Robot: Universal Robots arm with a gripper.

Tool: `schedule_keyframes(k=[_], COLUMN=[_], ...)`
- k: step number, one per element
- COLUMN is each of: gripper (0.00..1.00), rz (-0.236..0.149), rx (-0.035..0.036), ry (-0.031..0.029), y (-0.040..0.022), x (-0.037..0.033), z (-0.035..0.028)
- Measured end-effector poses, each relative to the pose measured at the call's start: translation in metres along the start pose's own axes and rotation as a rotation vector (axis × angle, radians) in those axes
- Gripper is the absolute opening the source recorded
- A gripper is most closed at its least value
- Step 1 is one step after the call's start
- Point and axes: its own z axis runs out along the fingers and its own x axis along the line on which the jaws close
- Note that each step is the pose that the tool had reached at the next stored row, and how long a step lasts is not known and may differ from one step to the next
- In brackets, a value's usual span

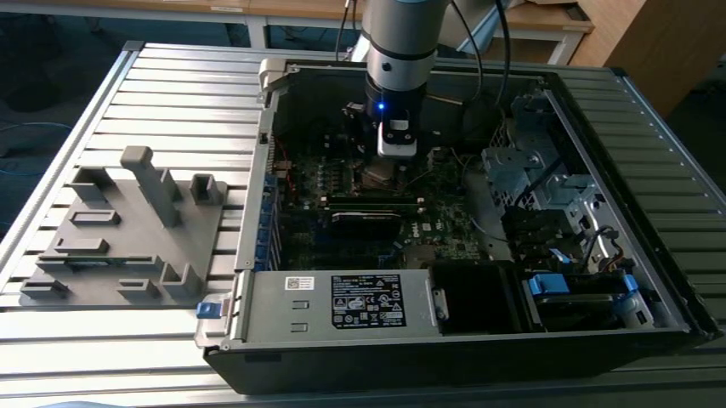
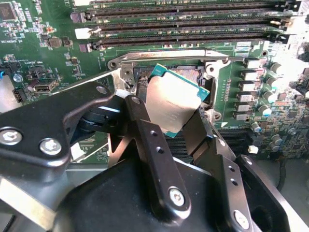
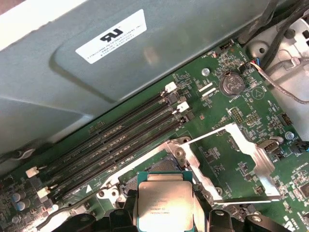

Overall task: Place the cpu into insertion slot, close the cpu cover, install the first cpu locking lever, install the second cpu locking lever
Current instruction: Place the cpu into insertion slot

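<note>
My gripper point(image 2: 169, 116) is shut on the cpu point(image 2: 173, 102), a silver-topped square chip with a green edge, pinched between the two black fingers point(image 2: 145, 135). The chip hangs tilted just above the insertion slot point(image 2: 186, 72), a dark socket in a silvery rim on the green board. In the first wrist view the cpu point(image 3: 164, 200) sits over the near edge of the insertion slot point(image 3: 159, 169). The cpu cover point(image 3: 256, 162), a silvery frame with a square window, lies swung open beside the slot. In the exterior view the gripper point(image 1: 394, 155) stands over the slot inside the open computer case.
Long black memory slots point(image 3: 116, 145) run beside the socket. The grey power supply box point(image 1: 340, 302) fills the case's near side. Drive cages and cables point(image 1: 533, 183) crowd the exterior view's right. A grey fixture block point(image 1: 125, 229) lies outside the case at the left.
</note>
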Motion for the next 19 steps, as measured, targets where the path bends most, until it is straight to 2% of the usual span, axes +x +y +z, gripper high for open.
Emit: schedule_keyframes(k=[11,19], gripper=[0.54,0.54], rz=[0.004,0.144], rx=[0.0,-0.0016], ry=[-0.0002,-0.0066], y=[0.0,0.0], x=[0.0,0.0], z=[0.0,0.0005])
